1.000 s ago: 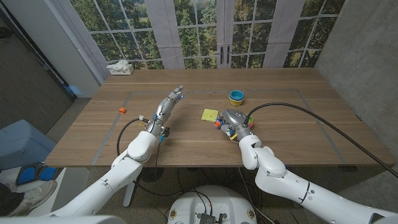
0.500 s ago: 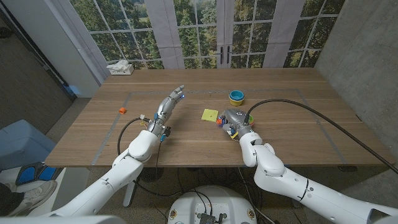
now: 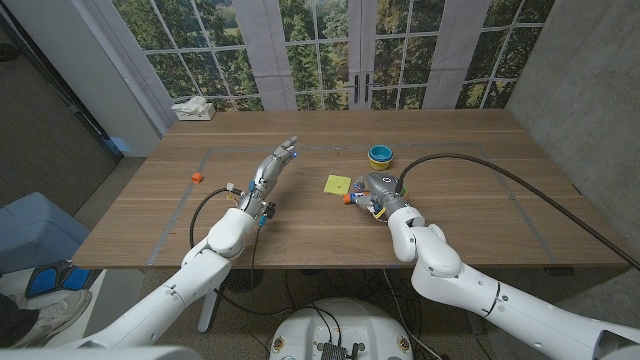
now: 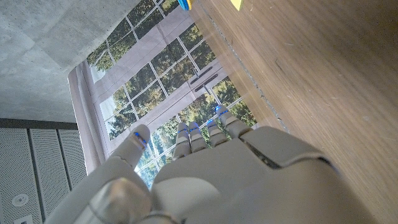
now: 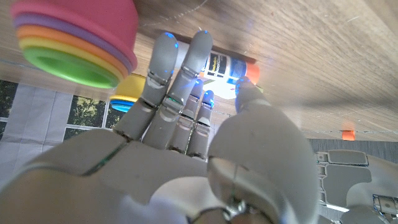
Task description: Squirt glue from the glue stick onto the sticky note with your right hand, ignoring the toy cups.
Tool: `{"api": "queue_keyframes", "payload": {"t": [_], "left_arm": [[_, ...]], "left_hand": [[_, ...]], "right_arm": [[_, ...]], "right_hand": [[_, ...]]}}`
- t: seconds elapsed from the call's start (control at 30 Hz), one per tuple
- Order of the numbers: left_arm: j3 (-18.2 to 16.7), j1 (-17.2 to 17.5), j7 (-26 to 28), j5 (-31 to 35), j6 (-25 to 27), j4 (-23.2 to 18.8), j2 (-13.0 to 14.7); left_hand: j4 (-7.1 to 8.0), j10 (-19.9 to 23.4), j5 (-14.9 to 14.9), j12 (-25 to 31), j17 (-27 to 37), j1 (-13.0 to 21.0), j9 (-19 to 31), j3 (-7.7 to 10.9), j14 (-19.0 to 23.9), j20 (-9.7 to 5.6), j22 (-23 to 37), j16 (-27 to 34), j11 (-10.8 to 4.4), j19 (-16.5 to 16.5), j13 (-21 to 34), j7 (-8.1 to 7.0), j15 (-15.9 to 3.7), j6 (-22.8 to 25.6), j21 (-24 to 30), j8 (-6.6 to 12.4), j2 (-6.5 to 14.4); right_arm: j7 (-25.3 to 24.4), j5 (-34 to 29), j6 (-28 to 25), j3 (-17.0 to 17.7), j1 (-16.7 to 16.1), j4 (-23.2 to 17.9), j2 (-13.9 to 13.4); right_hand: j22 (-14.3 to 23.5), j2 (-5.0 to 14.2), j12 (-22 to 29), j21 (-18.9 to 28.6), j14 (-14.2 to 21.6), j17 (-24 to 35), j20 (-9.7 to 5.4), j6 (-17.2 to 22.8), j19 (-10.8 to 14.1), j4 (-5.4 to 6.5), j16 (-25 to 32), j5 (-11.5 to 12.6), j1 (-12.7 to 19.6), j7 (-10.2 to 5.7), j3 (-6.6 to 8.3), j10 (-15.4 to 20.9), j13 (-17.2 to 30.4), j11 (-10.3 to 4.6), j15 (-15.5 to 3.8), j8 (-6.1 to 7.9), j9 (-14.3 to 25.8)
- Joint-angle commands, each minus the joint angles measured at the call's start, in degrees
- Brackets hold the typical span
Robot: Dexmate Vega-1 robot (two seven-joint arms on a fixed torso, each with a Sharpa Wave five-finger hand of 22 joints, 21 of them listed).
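Observation:
The yellow sticky note [image 3: 337, 184] lies flat at the table's middle. Just to its right lies the glue stick [image 3: 352, 198], white with an orange cap, also seen as the glue stick [image 5: 229, 66] in the right wrist view. My right hand [image 3: 378, 190] is over it; its fingertips [image 5: 200, 43] reach the stick's body and the thumb [image 5: 249, 99] stands at its near side, not closed. The stick lies on the wood. My left hand [image 3: 272, 170] is held over the table to the note's left, fingers straight and apart, holding nothing.
A stack of rainbow toy cups [image 5: 74, 37] stands close beside my right hand. A blue and yellow cup [image 3: 380, 155] sits farther back. A small orange block [image 3: 197, 177] lies at the left, and a tissue box [image 3: 193, 110] at the far left corner.
My right hand has edged slightly forward over the glue stick. The left hand, note and cups stay where they were.

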Motion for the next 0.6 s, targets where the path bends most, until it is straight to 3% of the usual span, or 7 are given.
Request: {"api": "queue_keyframes", "payload": {"t": [0.03,0.07,0.17,0.2,0.3,0.5,0.6], "left_arm": [[0.2,-0.5,-0.1,-0.1,0.5,0.3,-0.1],[0.3,-0.5,-0.1,-0.1,0.6,0.3,0.0],[0.4,-0.7,-0.3,-0.2,0.7,0.4,-0.1],[0.4,-0.8,0.0,0.1,0.7,0.4,-0.1],[0.5,-0.9,-0.1,0.0,0.8,0.4,-0.1],[0.6,-0.9,-0.2,-0.1,1.2,0.2,-0.1],[0.7,-0.9,-0.2,-0.1,1.4,0.0,0.0]], "left_hand": [[-0.53,-0.3,-0.2,0.0,0.1,0.5,0.1,0.08,-0.4,-6.46,0.0,-0.1,-0.27,0.6,0.0,-0.13,-3.08,-0.4,-0.1,0.01,3.9],[-0.58,-0.4,-0.2,0.0,0.1,0.5,0.1,0.08,-0.4,-6.44,0.0,-0.1,-0.24,0.6,0.0,-0.13,-3.05,-0.4,-0.1,0.0,3.9],[-0.72,-0.4,-0.2,0.0,0.1,0.6,0.1,0.08,-0.5,-6.42,0.0,-0.1,-0.26,0.6,0.0,-0.16,-3.04,-0.5,-0.1,-0.01,3.9],[-0.75,-0.4,-0.2,0.0,0.1,0.6,0.1,0.08,-0.5,-6.4,0.0,-0.1,-0.21,0.6,0.0,-0.2,-3.06,-0.5,-0.1,-0.01,3.9],[-0.93,-0.5,-0.3,0.0,0.1,0.7,0.1,0.07,-0.5,-6.34,0.0,-0.1,-0.22,0.5,0.0,-0.24,-3.05,-0.6,-0.1,-0.03,3.9],[-1.16,-0.6,-0.3,-0.1,0.1,0.9,0.1,0.05,-0.7,-6.29,0.0,-0.1,-0.22,0.5,0.0,-0.32,-3.09,-0.7,-0.2,-0.06,4.0],[-1.25,-0.7,-0.3,-0.1,0.1,0.9,0.1,0.04,-0.7,-6.27,0.0,-0.1,-0.24,0.5,0.0,-0.32,-3.08,-0.8,-0.2,-0.05,4.0]], "right_arm": [[-0.1,6.9,5.3,3.1,-0.3,0.0,-1.2],[-0.6,6.4,5.3,2.9,-0.2,0.2,-1.2],[-0.7,9.8,7.5,4.5,-0.7,0.0,-1.8],[0.1,11.3,7.9,5.1,-0.6,-0.2,-1.9],[0.3,12.6,8.1,5.6,-0.5,-0.7,-2.5],[-8.8,13.2,11.4,7.7,-3.6,-1.0,-2.2],[-11.4,13.4,13.1,8.2,-4.2,-0.5,-2.2]], "right_hand": [[0.2,-1.51,0.7,0.0,0.2,3.2,-3.47,0.0,0.9,3.43,1.0,0.8,-8.5,1.16,-2.98,0.6,-1.0,1.79,-0.31,0.67,0.0],[0.1,-1.44,0.7,-0.1,0.2,3.5,-3.49,0.0,0.9,3.8,1.2,0.9,-9.2,1.52,-3.16,0.8,-1.1,2.08,-0.3,0.7,0.0],[-0.5,-0.59,0.7,-1.5,-1.4,4.3,-3.31,-0.1,1.3,6.98,0.4,1.2,-15.1,1.78,-4.5,0.5,-1.8,2.51,-0.36,0.74,-0.1],[-1.0,0.11,0.7,-2.8,-2.7,3.1,-2.69,-0.2,0.7,8.4,-1.1,1.2,-17.9,2.28,-5.02,0.2,-2.2,3.03,-0.24,0.73,-0.1],[-1.3,1.09,0.5,-4.5,-4.1,1.8,-1.07,-1.0,0.0,10.17,-2.8,1.1,-22.1,3.68,-5.88,-0.8,-2.7,5.1,0.68,0.5,-0.2],[0.3,2.53,1.8,-5.2,-4.1,3.3,1.69,1.1,-1.1,11.21,-2.1,1.2,-27.5,5.28,-7.0,1.7,-3.0,6.52,2.7,1.28,-0.3],[1.1,3.07,2.6,-5.0,-3.8,5.0,2.71,3.0,-2.3,11.03,-1.1,1.2,-29.2,6.16,-7.37,3.2,-2.6,6.15,3.04,1.92,-0.4]]}}
